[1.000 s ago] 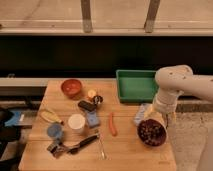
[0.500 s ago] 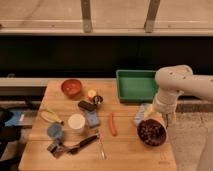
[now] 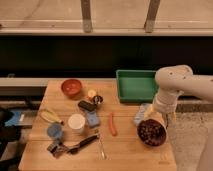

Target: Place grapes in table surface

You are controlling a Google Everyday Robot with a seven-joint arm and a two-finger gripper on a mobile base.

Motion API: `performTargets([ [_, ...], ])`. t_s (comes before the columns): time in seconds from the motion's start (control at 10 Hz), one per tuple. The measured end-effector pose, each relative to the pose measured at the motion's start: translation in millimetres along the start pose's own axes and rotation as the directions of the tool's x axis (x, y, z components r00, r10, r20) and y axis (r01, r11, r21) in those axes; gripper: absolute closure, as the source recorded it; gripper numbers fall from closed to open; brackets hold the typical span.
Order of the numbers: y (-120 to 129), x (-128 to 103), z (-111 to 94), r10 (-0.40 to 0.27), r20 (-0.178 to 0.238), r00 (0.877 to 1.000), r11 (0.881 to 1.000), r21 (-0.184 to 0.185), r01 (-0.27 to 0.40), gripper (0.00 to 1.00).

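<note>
Locates the grapes (image 3: 151, 132) heaped inside the purple bowl (image 3: 151, 145), near the right front corner of the table surface (image 3: 125, 154), not on the bare planks yet. Puts the gripper (image 3: 156, 119) directly over the bowl's far rim, at the end of the white arm (image 3: 172, 82) reaching in from the right, fingers spread wide and gripping nothing. Compares with the last second and sees no shift at all: same arm pose, same bowl spot, same finger spread, grapes unmoved. Reads that as a pause just above the pick, so task barely started. Needs a descent into the bowl, a closure on the bunch, a lift, then a release on free wood. Notes bare planks between the bowl and the orange carrot (image 3: 113, 124), with the green tray (image 3: 136, 74) behind as the wrong target. Flags risk of shoving the bowl or losing loose grapes on the lift
</note>
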Motion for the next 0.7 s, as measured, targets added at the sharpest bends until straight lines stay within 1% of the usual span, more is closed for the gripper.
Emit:
performTargets([
  [0.4, -0.3, -0.4, -0.2, 0.000, 0.001, 1.000, 1.000, 0.000, 0.000, 0.20],
  [0.7, -4.2, -8.6, -8.0, 0.006, 0.025, 1.000, 1.000, -0.002, -0.006, 0.20],
])
